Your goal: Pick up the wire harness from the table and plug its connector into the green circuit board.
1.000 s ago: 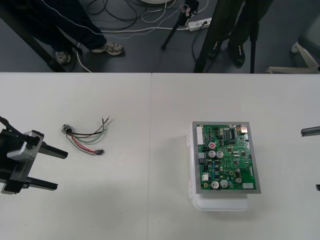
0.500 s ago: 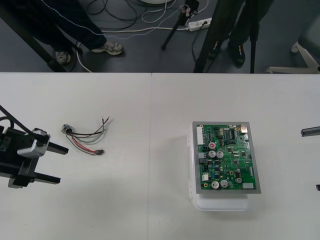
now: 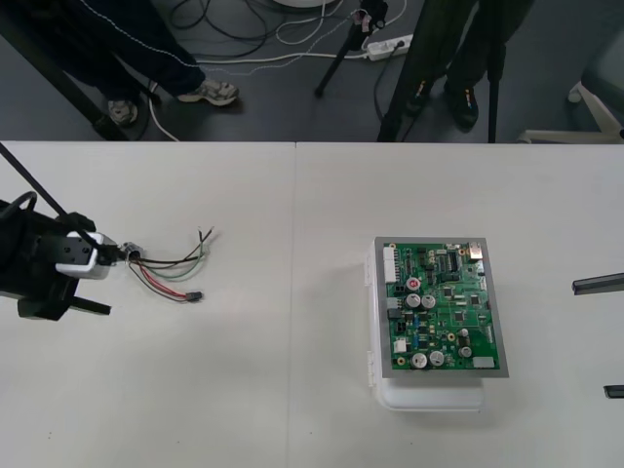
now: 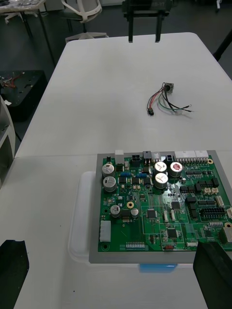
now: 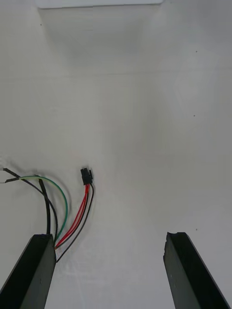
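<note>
The wire harness lies on the left half of the table, its metal socket towards the left edge and its black plug to the right. My left gripper stands open just left of the harness, one finger beside the socket. In the left wrist view the plug and the red, black and green wires lie ahead of the open left gripper, close to one finger. The green circuit board rests on its white base. My right gripper waits open at the right edge.
The right wrist view looks across the board and its base to the harness and the left gripper beyond. A seam splits the table between harness and board. Cables and stands crowd the floor.
My left gripper has moved towards the table's far side and right, up to the socket end of the harness. The right gripper's fingers have edged slightly into the front view. The harness has not moved.
</note>
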You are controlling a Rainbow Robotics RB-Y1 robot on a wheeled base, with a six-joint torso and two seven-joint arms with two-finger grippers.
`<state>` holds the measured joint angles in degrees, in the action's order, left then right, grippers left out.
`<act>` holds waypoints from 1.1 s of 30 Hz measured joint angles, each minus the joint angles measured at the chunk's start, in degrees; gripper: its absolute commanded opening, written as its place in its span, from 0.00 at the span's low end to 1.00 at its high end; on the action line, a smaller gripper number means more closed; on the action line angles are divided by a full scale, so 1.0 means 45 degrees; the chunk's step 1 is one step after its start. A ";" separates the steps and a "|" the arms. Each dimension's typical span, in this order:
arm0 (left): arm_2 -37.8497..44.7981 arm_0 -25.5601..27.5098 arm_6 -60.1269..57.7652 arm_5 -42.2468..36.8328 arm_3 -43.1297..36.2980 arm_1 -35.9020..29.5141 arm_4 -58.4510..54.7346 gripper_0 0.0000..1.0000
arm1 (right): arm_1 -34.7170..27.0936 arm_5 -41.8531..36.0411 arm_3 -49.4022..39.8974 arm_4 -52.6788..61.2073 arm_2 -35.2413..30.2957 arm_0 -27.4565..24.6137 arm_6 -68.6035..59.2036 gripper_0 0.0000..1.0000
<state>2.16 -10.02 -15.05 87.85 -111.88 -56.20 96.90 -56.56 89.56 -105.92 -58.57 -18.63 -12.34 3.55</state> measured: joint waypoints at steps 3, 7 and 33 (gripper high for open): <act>-0.0286 -0.0358 0.0309 0.0001 0.0112 -0.0014 0.0495 0.66 | 0.0001 0.0000 0.0017 0.0000 0.0000 -0.0001 0.0000 1.00; -0.0820 -0.0997 0.1085 0.0002 0.0813 -0.0015 0.0986 0.66 | 0.0001 0.0000 0.0035 0.0001 -0.0008 -0.0001 0.0000 1.00; -0.6079 -0.5592 0.9589 -0.2304 0.8997 -0.0025 0.1838 0.66 | 0.0413 0.0001 0.0888 0.3058 -0.1057 -0.0039 -0.0002 1.00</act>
<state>-25.20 -35.18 28.11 77.48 -71.39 -56.31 105.17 -54.70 89.57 -101.93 -44.81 -23.38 -12.51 3.54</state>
